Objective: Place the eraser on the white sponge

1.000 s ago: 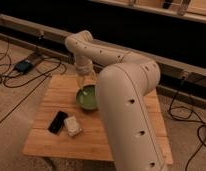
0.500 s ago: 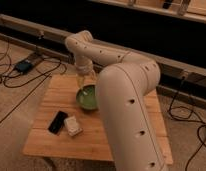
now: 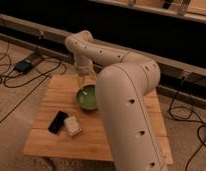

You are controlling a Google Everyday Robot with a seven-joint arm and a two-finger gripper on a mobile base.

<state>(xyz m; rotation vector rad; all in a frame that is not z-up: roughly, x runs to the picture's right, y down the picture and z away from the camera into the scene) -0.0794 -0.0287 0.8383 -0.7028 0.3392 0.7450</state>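
The eraser (image 3: 58, 121), a flat black slab, lies on the wooden table (image 3: 56, 92) near its front left. The white sponge (image 3: 72, 126), a small off-white block, sits right beside it on the right, touching or nearly touching. My gripper (image 3: 84, 83) hangs from the white arm over the back of the table, above the far rim of a green bowl (image 3: 87, 99), well behind the eraser and sponge.
The large white arm (image 3: 128, 110) covers the right half of the table. Cables and a small box (image 3: 23, 65) lie on the floor to the left. A dark wall with a rail runs behind the table.
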